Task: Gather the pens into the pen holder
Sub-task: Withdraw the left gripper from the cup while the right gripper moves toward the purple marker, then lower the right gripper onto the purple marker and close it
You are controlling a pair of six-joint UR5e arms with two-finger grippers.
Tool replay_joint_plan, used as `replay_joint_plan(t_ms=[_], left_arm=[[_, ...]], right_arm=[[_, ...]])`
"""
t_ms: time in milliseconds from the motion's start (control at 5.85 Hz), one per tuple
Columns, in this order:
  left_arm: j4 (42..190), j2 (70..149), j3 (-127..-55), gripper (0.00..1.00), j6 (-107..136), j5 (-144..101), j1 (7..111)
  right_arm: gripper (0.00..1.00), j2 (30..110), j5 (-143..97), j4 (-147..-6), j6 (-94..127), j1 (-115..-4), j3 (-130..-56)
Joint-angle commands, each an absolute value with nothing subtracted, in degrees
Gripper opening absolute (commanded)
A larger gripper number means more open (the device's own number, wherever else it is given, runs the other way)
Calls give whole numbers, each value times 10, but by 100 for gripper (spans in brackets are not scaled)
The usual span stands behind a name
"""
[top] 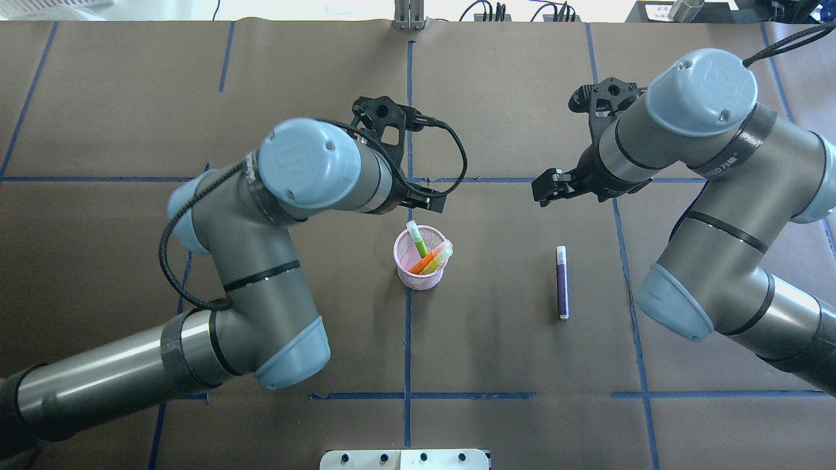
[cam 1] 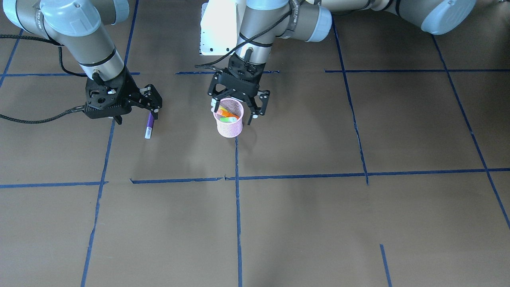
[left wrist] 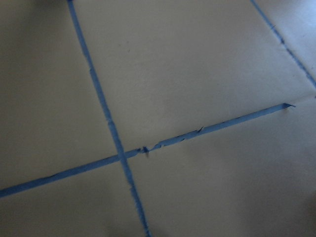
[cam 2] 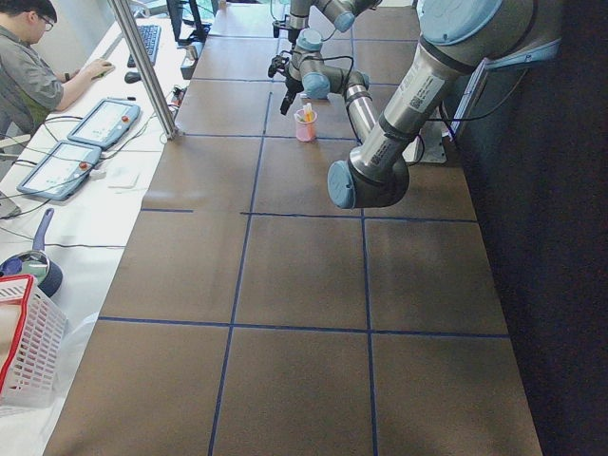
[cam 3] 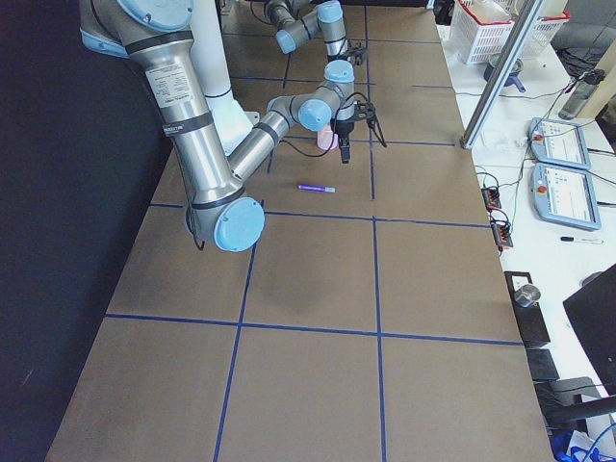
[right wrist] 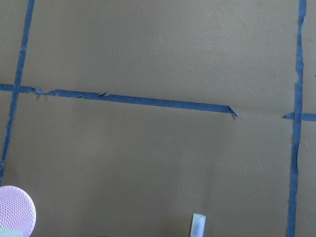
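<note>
The pink mesh pen holder (cam 1: 230, 126) stands at the table's middle, also in the overhead view (top: 421, 274). An orange pen (top: 426, 262) and a green pen (top: 417, 239) lean inside it, cap ends up. The purple pen (top: 562, 284) lies flat on the table to the holder's right, but to its left in the front view (cam 1: 149, 124); its pale cap tip shows in the right wrist view (right wrist: 198, 226). My left gripper (cam 1: 236, 111) is open and empty, just over the holder's far rim. My right gripper (cam 1: 135, 116) is open and empty, raised just beyond the purple pen's cap end.
Blue tape lines (top: 408, 339) cross the brown table. A white base plate (top: 405, 459) sits at the robot's edge. Beside the table a side bench holds tablets (cam 2: 81, 142) and a basket (cam 2: 28, 351), with a seated person (cam 2: 24, 66).
</note>
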State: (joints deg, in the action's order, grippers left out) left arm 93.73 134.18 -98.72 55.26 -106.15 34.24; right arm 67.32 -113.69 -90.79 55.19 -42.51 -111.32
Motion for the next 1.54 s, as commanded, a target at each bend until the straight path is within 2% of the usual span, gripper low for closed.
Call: replay_joint_plan(t_ms=[0, 342, 684, 1368], left_arm=[[821, 1317, -1017, 100, 551, -1145, 379], [829, 1279, -1031, 100, 546, -1202, 417], [829, 1281, -1033, 100, 546, -1202, 424], [828, 1280, -1049, 100, 547, -1201, 424]], right_arm=[[100, 673, -1113, -910, 611, -392, -1113], [99, 678, -1020, -906, 703, -322, -1088], [94, 698, -1021, -904, 687, -322, -1079], [70, 703, -1021, -900, 683, -303, -1030]])
